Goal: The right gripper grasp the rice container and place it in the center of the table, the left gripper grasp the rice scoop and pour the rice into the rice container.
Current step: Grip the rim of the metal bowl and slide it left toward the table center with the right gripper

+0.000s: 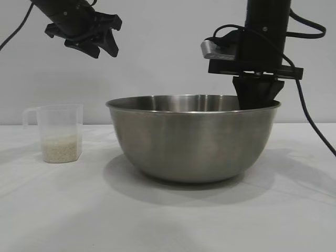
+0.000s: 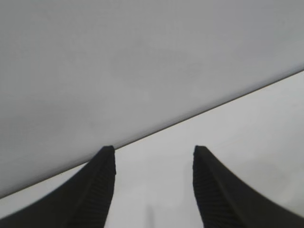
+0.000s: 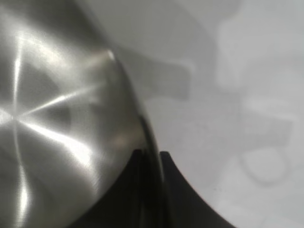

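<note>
Right end effector (image 1: 255,100) points straight down at the bowl (image 1: 192,137), fingers pinched on its rim at the right side, one inside, one outside. Bowl sits mid-bench (image 1: 168,220). Cup (image 1: 59,133) with rice (image 1: 61,148) stands left of bowl, apart. Left end effector (image 1: 100,46) hangs above the cup, fingers spread, empty.
</note>
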### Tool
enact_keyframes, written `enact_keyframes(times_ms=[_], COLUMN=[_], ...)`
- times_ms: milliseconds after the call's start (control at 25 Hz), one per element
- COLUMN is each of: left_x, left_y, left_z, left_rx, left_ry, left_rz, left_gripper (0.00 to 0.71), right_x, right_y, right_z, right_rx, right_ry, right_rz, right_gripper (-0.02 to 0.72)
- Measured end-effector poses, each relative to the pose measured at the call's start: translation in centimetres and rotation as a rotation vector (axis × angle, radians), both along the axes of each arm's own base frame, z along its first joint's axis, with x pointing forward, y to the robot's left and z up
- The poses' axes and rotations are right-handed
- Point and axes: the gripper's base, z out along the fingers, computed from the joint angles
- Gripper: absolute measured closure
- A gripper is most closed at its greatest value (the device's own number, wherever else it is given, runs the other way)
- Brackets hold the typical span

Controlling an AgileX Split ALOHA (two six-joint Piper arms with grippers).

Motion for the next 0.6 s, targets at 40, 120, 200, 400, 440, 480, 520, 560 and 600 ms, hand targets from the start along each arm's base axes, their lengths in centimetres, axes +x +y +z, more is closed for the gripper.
enact_keyframes(times_ms=[40, 120, 200, 400, 440, 480, 520, 560, 600], left_x=[0.0, 0.0, 0.0, 0.0, 0.0, 0.0, 0.0, 0.0, 0.0], left_y=[0.0, 0.0, 0.0, 0.0, 0.0, 0.0, 0.0, 0.0, 0.0], left_z=[0.0, 0.0, 0.0, 0.0, 0.0, 0.0, 0.0, 0.0, 0.0], left_rx=[0.0, 0.0, 0.0, 0.0, 0.0, 0.0, 0.0, 0.001, 0.006], left_ry=[0.0, 0.0, 0.0, 0.0, 0.0, 0.0, 0.0, 0.0, -0.001], left_rz=[0.0, 0.0, 0.0, 0.0, 0.0, 0.0, 0.0, -0.001, -0.003], left_gripper=[0.341, 0.341, 0.341, 0.341, 0.341, 0.341, 0.341, 0.341, 0.341], right_x=[0.0, -0.1, -0.1, -0.3, -0.3, -0.4, -0.8, -1.3, -1.9], right_y=[0.1, 0.3, 0.1, 0.0, 0.1, 0.2, 0.2, 0.3, 0.4], right_z=[0.0, 0.0, 0.0, 3.5, 4.5, 5.9, 7.2, 8.5, 9.4], right_rx=[0.0, -0.007, -0.018, 0.025, 0.048, 0.086, 0.127, 0.182, 0.234], right_ry=[0.0, -0.003, -0.008, -0.115, -0.161, -0.222, -0.275, -0.328, -0.37], right_rz=[0.002, 0.014, 0.021, 0.02, 0.021, 0.036, 0.057, 0.071, 0.085], right_gripper=[0.656, 0.656, 0.552, 0.339, 0.346, 0.346, 0.346, 0.346, 0.307])
